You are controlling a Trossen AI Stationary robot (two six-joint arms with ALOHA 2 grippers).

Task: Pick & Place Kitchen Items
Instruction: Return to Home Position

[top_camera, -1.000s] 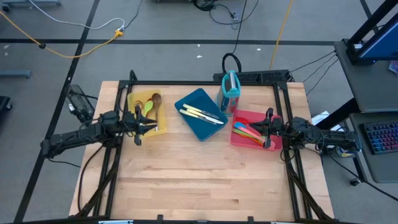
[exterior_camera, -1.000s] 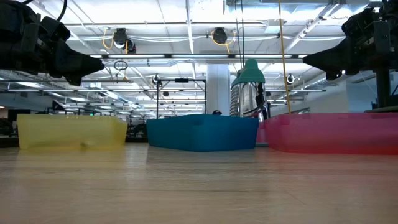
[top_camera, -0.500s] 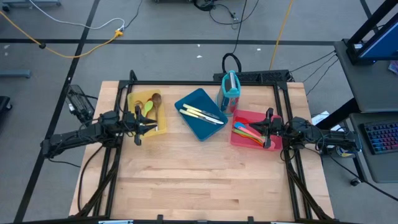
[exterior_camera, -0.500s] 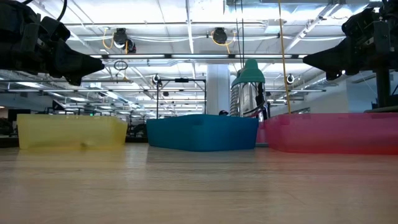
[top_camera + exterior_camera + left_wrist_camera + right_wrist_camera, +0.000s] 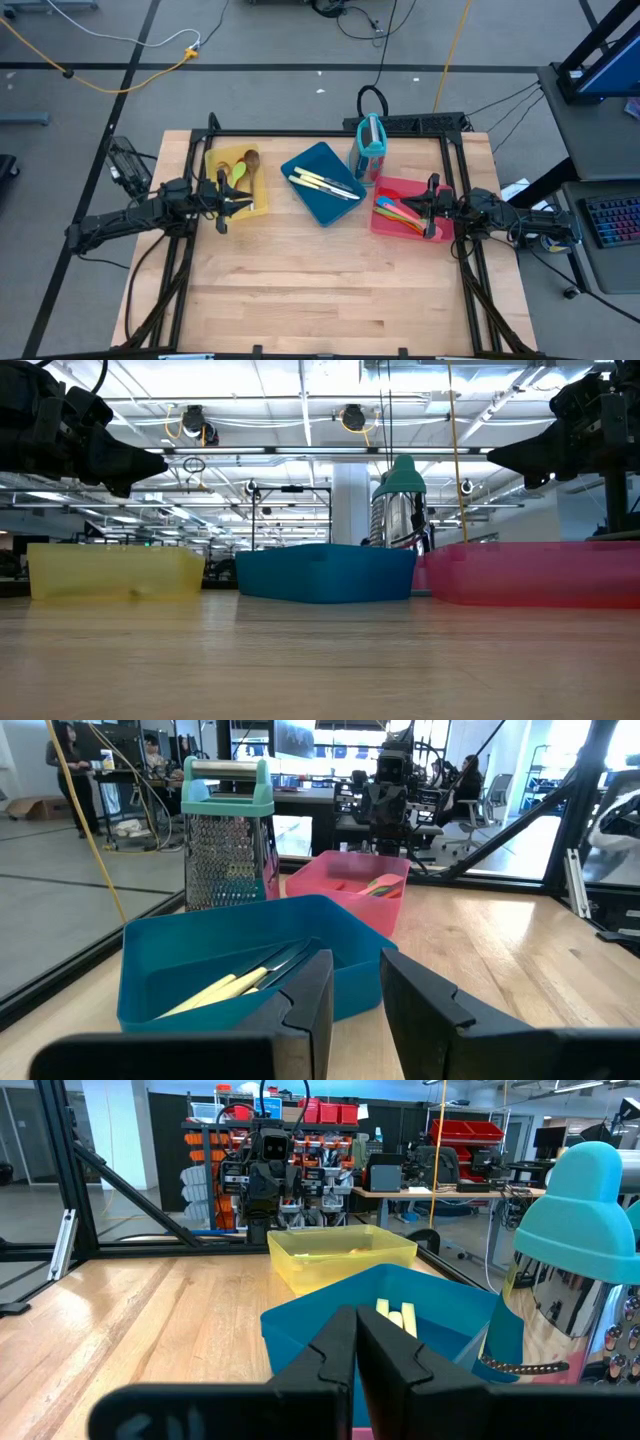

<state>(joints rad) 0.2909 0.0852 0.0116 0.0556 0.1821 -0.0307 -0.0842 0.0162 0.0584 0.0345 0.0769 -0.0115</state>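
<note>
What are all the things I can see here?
yellow tray: one, yellow, left side.
blue tray: one, blue, middle.
pink tray: one, pink, right side.
wooden spoons: at least two, brown, yellow tray.
green spatula: one, green, yellow tray.
knives: at least two, cream-handled, blue tray.
bright utensils: several, mixed colours, pink tray.
grater: one, teal and metal, behind trays.
table: one, light wood, underneath.
left gripper: one, dark, open, over yellow tray.
right gripper: one, dark, shut, over pink tray.

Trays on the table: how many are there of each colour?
yellow tray: 1
blue tray: 1
pink tray: 1
Total: 3 trays
</note>
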